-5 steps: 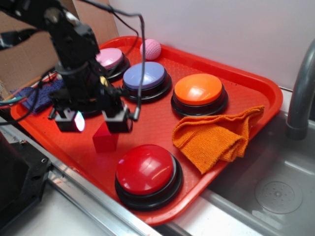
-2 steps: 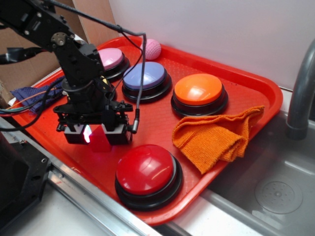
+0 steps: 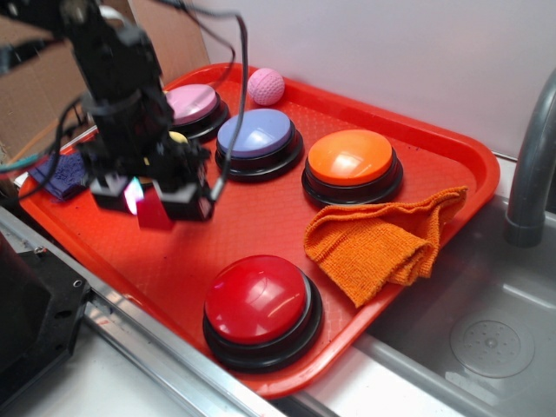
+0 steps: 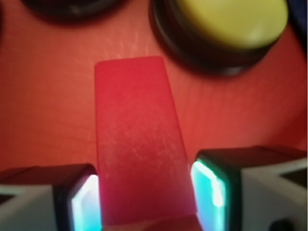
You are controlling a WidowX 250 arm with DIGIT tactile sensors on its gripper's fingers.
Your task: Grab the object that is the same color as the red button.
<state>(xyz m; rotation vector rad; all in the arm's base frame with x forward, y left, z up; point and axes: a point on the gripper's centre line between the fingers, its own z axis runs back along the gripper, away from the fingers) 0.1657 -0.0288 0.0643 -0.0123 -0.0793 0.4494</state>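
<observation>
The object, a small red block (image 3: 155, 212), sits between my gripper's (image 3: 149, 201) two fingers, over the left part of the red tray (image 3: 261, 204). In the wrist view the red block (image 4: 139, 154) fills the gap and touches both lit pads, so the gripper (image 4: 144, 202) is shut on it. The big glossy red button (image 3: 258, 298) on its black base stands at the tray's front edge, to the right of and nearer than the gripper.
On the tray are an orange button (image 3: 350, 157), a lilac-blue button (image 3: 254, 133), a pink button (image 3: 193, 102), a yellow button (image 4: 231, 19), a pink ball (image 3: 266, 86) and an orange cloth (image 3: 382, 239). A sink (image 3: 486, 339) and faucet (image 3: 530, 165) lie right.
The gripper came down around the red block, shut on it, then moved left and back with the block between its fingers.
</observation>
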